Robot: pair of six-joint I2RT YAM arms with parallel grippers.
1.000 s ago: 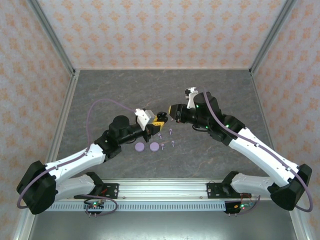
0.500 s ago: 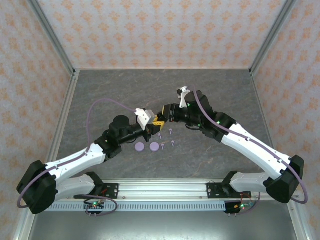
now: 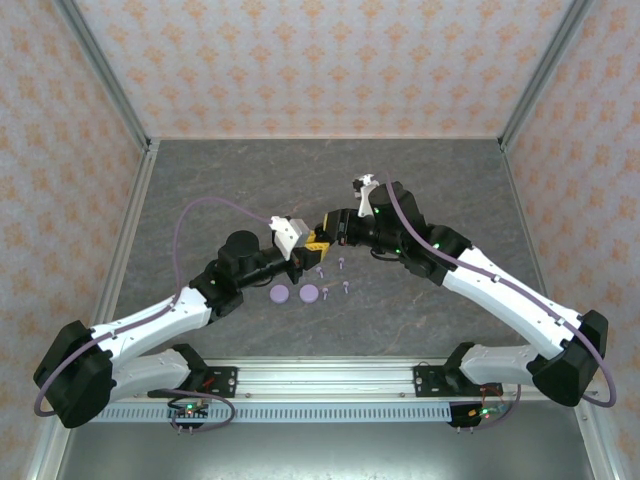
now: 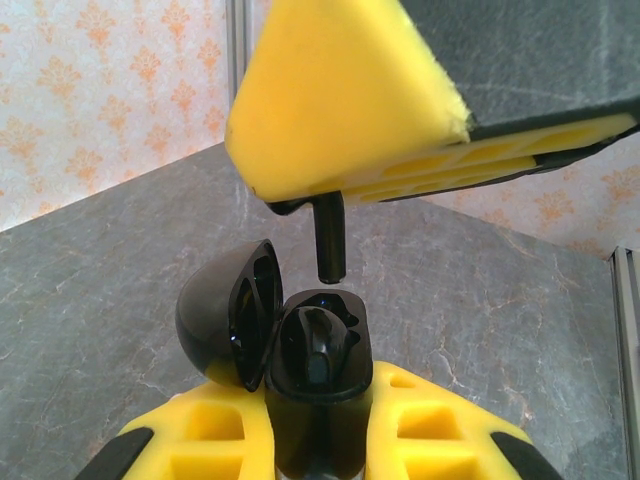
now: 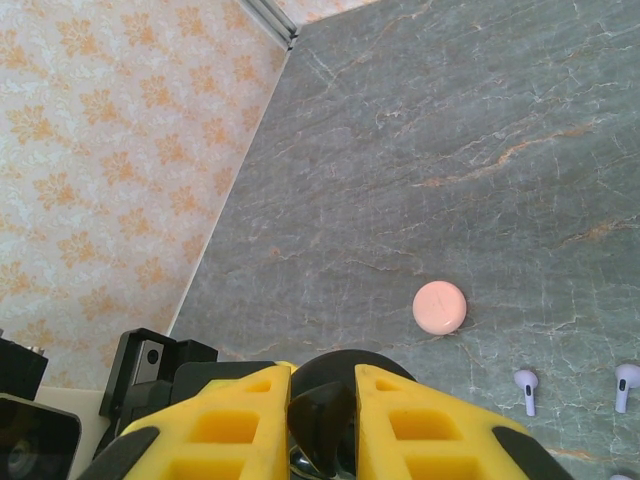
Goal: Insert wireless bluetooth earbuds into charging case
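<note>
Since the right arm has swung to the left during the last second, the black earbud (image 4: 330, 240) now hangs with its stem pointing down. It is just above the open mouth of the black case (image 4: 316, 372), very near to it but not yet touching. The right gripper (image 5: 322, 400) is closed on the head of this earbud, so the stem comes out under its yellow fingers. The case is pinched between the fingers of the left gripper (image 4: 318, 440), which holds it upright above the table (image 3: 200, 180), and its lid (image 4: 225, 315) stands open to the left. Inside the case I see a dark rounded shape, but I cannot tell if one bud already sits there. In the last half second almost nothing has moved, so I judge that the approach is finished and the two arms are lined up. The next step should be a short, straight lowering into the socket. If the stem meets the rim, the bud may tilt or slip from the fingers. Below, several pale earbuds (image 3: 342, 264) lie on the table near two round discs (image 3: 281, 294), not yet picked up.
</note>
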